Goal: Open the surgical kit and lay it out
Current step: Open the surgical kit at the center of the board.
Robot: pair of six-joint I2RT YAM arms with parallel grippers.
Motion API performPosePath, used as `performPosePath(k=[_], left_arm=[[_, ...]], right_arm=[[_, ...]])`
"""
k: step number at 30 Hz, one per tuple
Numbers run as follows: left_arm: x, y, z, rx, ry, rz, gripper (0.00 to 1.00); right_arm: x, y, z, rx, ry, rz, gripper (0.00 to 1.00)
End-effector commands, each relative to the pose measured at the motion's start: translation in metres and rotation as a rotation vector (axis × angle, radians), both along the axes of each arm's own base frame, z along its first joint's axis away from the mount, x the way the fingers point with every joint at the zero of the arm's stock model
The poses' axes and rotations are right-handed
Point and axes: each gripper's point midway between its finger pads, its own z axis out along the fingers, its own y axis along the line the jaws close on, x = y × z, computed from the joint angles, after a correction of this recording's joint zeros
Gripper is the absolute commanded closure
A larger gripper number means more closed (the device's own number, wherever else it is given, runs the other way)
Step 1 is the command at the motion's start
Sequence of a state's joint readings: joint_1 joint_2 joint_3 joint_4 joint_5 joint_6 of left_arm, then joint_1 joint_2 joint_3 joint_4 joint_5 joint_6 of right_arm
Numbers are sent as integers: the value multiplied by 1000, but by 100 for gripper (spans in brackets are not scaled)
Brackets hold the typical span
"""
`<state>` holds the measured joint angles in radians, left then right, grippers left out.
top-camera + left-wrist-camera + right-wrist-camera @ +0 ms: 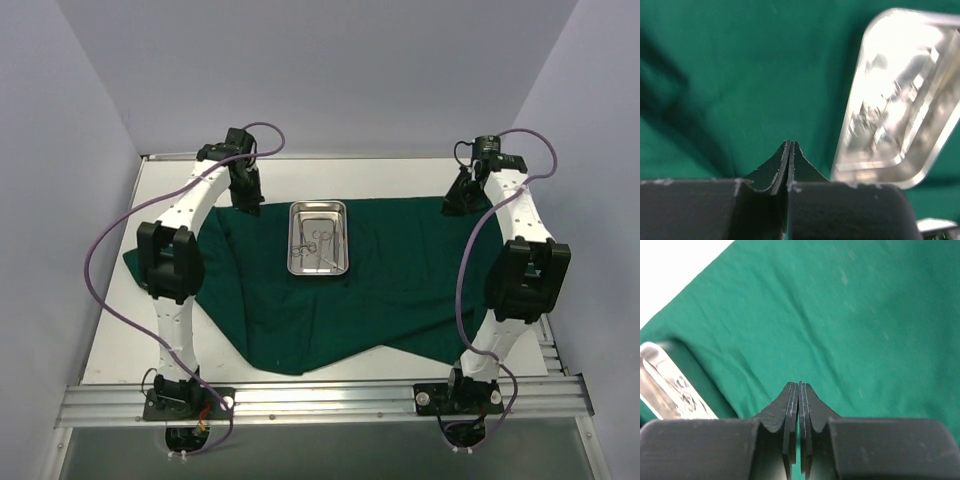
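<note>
The dark green drape [400,270] lies spread over the table, with a folded flap at the left. The shiny steel tray [318,238] stands on it at the middle back and holds the thin silver ring-handled instruments [314,245]. My left gripper [247,203] is shut and empty over the drape's back left part, left of the tray. In the left wrist view its gripper [790,143] sits above cloth [730,75], with the tray [900,95] to the right. My right gripper [456,203] is shut and empty over the drape's back right edge. It also shows in the right wrist view [799,385], with the tray [670,385] at the left.
The bare white table [120,340] shows at the left of the drape, and its back strip shows in the right wrist view [675,265]. Grey walls close in the left, back and right. A metal rail [330,400] runs along the near edge.
</note>
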<state>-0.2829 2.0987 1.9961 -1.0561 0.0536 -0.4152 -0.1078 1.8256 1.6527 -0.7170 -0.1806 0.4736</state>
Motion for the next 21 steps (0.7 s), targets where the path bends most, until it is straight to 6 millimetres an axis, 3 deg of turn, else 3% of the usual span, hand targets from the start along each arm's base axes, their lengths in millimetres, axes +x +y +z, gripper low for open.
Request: performPosePath(k=[1,5,9,14,21], left_arm=[[21,12,-5,3,4,-26,98],[35,17,-38,-15,76,-15,98],[36,23,-63,-14,131,4,98],[36,30,-100,-7,209,28,98],[59,35,-129,-98,219,101,98]], right_arm=[[42,7,8,20,-135,35,100],[59,5,-30,14,-82,47,100],[77,3,-51,2,-105,45,100],[73,2,-93,3,-16,53,100],[61,-2,-127,-8,70,51,100]])
